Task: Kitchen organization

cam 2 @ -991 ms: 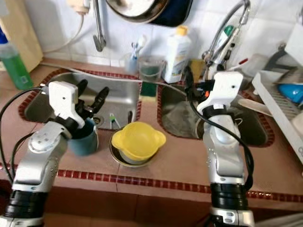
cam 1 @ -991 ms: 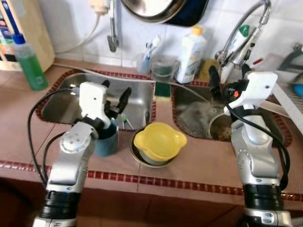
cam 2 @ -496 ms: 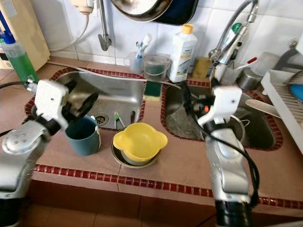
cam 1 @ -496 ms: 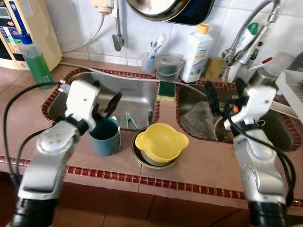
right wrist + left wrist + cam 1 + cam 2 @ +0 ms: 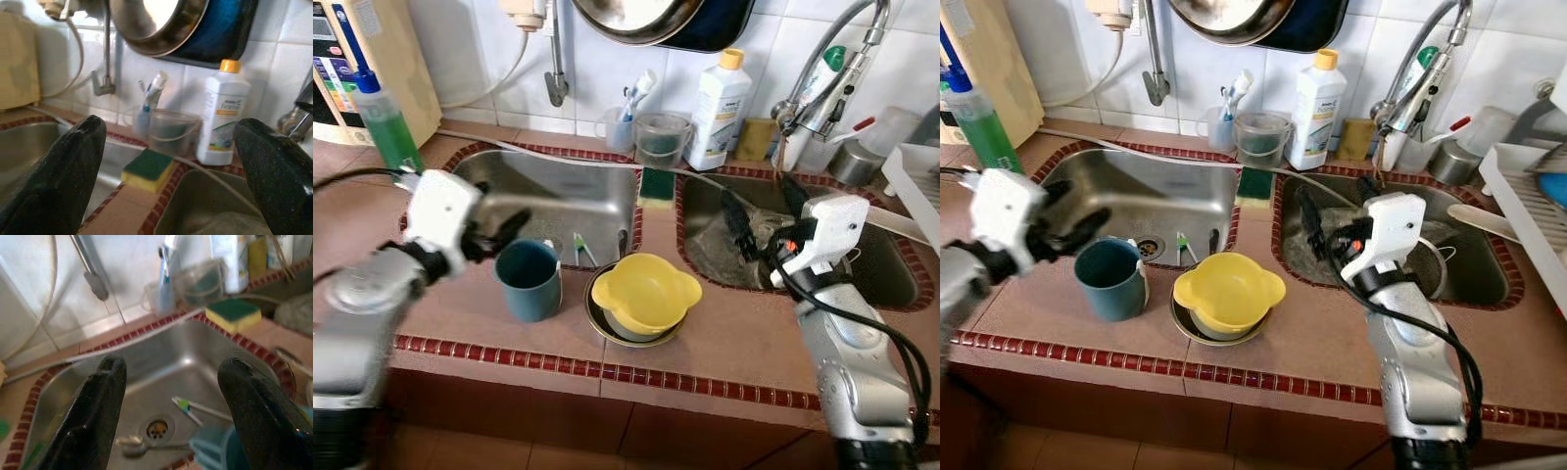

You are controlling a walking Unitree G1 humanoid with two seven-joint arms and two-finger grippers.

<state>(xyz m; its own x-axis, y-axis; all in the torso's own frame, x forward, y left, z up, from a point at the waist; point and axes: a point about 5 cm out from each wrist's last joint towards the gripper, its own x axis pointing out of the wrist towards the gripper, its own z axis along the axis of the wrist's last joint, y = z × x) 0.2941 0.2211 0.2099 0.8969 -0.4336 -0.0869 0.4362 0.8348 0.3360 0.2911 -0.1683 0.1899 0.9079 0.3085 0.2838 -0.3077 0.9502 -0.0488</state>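
Left claw [image 5: 499, 227]: fingers spread, empty, hovered just beside the teal cup [image 5: 530, 279], on its sink side.
Cup: stood upright on the worktop [image 5: 724, 343] before the left sink [image 5: 578, 201], beside the yellow bowl [image 5: 644, 292].
Right claw [image 5: 762, 217]: spread, empty, over the right sink, well apart.
Nearer arm: left.

Home kitchen: double steel sink [image 5: 578, 201] set in tiled counter [image 5: 724, 338], faucet [image 5: 822, 73], dish soap bottle [image 5: 720, 98], sponge [image 5: 656, 183], pan [image 5: 636, 15] hung on wall, dish rack [image 5: 1528, 211].
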